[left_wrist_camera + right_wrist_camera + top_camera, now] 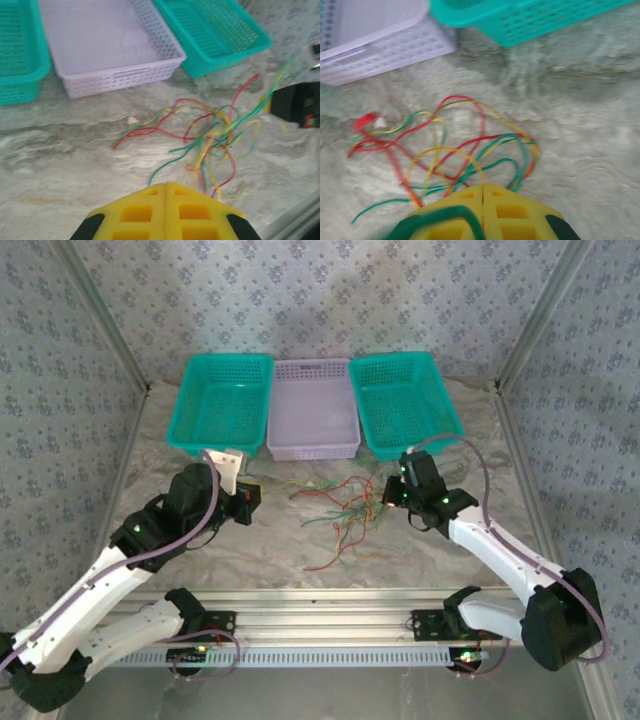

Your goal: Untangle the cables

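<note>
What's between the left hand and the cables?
Nothing visible: bare table runs from the shut left hand to the cables. The baskets sit farther back, out of the path.

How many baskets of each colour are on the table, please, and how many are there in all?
Teal: 2, the left teal basket and the right teal basket
Lavender: 1, the lavender basket
Total: 3 baskets
</note>
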`<state>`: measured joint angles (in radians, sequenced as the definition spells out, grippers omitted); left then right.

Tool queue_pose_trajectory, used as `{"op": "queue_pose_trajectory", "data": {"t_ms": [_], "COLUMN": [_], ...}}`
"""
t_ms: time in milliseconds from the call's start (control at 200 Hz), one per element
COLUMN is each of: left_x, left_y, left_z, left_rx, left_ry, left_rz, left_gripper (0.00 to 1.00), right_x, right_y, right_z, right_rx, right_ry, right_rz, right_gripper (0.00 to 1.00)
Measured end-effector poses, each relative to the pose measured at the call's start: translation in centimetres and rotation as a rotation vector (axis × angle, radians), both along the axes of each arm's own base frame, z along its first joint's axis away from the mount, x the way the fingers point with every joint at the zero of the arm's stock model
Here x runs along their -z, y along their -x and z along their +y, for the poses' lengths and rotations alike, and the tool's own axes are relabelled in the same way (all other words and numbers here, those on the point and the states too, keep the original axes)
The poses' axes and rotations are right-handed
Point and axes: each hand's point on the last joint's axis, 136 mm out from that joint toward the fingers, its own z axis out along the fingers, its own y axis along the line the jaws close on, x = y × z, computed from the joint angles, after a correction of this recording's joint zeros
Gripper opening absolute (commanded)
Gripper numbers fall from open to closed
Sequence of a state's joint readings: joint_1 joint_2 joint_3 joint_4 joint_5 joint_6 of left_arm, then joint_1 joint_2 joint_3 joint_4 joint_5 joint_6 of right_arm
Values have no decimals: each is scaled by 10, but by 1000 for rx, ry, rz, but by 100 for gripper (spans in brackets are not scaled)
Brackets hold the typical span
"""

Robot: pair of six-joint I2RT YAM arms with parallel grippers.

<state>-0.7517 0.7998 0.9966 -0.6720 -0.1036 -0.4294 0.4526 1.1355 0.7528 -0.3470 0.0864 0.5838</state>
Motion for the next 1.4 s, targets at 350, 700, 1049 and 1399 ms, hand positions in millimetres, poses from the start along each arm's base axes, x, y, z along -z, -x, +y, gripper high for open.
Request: {"op": "queue_pose_trajectory", "data": {"t_ms": [350, 700, 1049, 1399], "left_x": [6, 16, 30, 52], "left_y": [0, -5, 2, 14], "left_z": [13, -19, -40, -53], "left_rx": [-28, 47, 133, 209], "left_ry": [-54, 22, 81, 121], "left_rz": [24, 91, 147, 215], "left_gripper": [0, 73, 56, 62], "right_x": [-7, -40, -58, -64], "right_y": [-1, 26, 35, 40], "right_z": [-16, 44, 62, 72], "right_rx": [27, -280, -380, -431], "right_ry": [-35, -132, -201, -242], "right_rz": [-24, -175, -243, -259], "right_gripper": [0, 0, 0, 0]}}
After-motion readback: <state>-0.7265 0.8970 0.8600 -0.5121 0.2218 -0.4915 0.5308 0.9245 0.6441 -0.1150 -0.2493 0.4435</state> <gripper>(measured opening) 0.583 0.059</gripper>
